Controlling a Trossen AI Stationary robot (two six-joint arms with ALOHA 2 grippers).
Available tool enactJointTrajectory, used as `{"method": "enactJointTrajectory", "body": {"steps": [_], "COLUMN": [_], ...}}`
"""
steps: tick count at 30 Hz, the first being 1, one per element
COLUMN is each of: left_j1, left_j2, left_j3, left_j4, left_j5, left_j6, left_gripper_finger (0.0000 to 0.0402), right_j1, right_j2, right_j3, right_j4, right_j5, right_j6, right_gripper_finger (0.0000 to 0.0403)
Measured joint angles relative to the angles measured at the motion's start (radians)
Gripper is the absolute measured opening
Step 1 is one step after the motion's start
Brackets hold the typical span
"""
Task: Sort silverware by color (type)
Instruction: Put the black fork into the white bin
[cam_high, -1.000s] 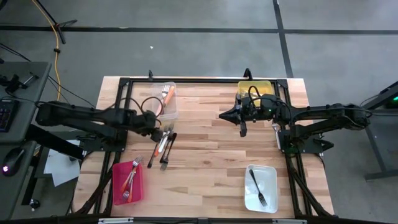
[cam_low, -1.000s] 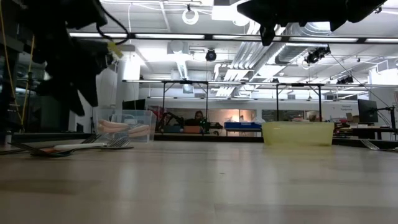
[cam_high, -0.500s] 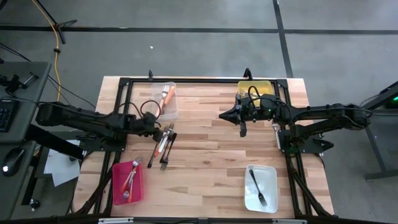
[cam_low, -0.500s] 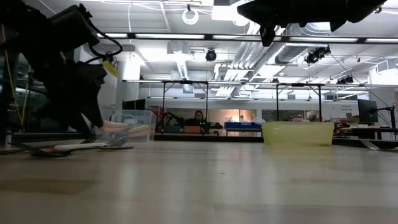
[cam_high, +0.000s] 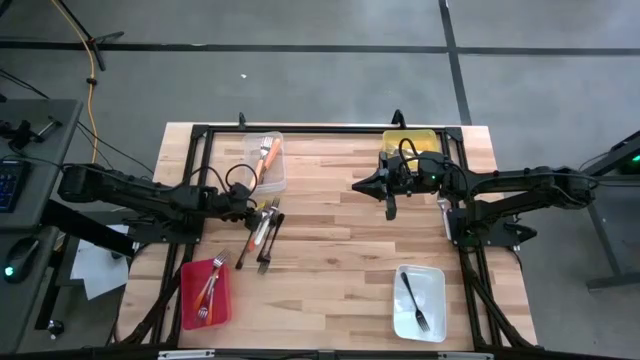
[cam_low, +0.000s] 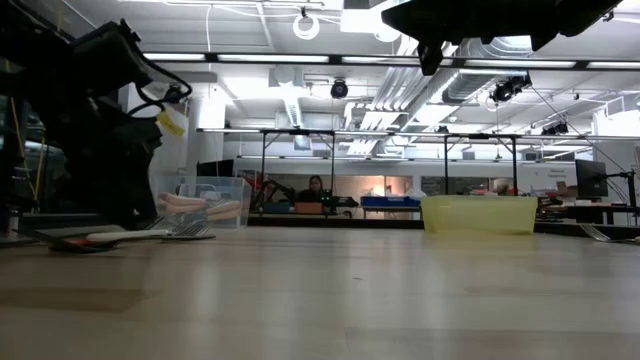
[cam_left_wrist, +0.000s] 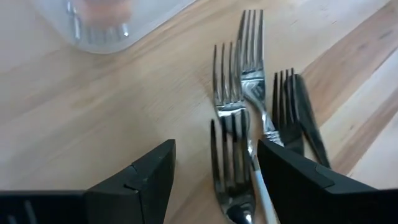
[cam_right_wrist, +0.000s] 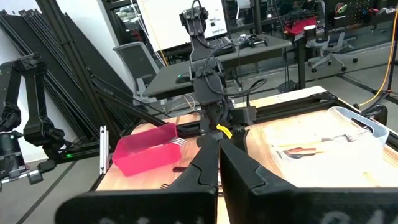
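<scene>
Several loose forks (cam_high: 262, 226) lie in a pile on the wood left of the table's middle: metal heads (cam_left_wrist: 231, 102), one white handle (cam_left_wrist: 260, 190), dark forks (cam_left_wrist: 291, 115). My left gripper (cam_left_wrist: 216, 149) hangs low over the pile's far end, open. One finger (cam_left_wrist: 146, 180) stands over bare wood and the other (cam_left_wrist: 298, 177) over the dark forks, with a fork head between them. In the low view it (cam_low: 125, 205) reaches almost down to the forks (cam_low: 130, 237). My right gripper (cam_high: 356, 186) waits shut, level and high over the table's far middle.
A clear bin (cam_high: 268, 160) with orange-handled pieces stands just beyond the pile, a yellow bin (cam_high: 410, 142) at the far right. Near the front edge are a red bin (cam_high: 205, 294) holding red forks and a white bin (cam_high: 418, 302) holding a dark fork.
My left gripper has come down toward the fork pile and tipped a little as the arm lowered; its fingers stay open. The forks have not moved.
</scene>
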Motion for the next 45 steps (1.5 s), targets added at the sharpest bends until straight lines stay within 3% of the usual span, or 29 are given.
{"method": "enactJointTrajectory", "body": {"steps": [14, 35, 45], "left_j1": [0.0, 0.0, 0.0], "left_j2": [0.0, 0.113, 0.126], "left_j3": [0.0, -0.008, -0.007], "left_j4": [0.079, 0.143, 0.148], "left_j5": [-0.001, 0.025, 0.02], "left_j6": [0.259, 0.351, 0.349], "left_gripper_finger": [0.0178, 0.0157, 0.0085], "right_j1": [0.0, 0.0, 0.0], "right_j2": [0.0, 0.0, 0.0], "right_j3": [0.0, 0.0, 0.0], "right_j4": [0.0, 0.0, 0.0], "right_j5": [0.0, 0.0, 0.0], "right_j6": [-0.018, -0.016, -0.016], "right_gripper_finger": [0.0, 0.0, 0.0]}}
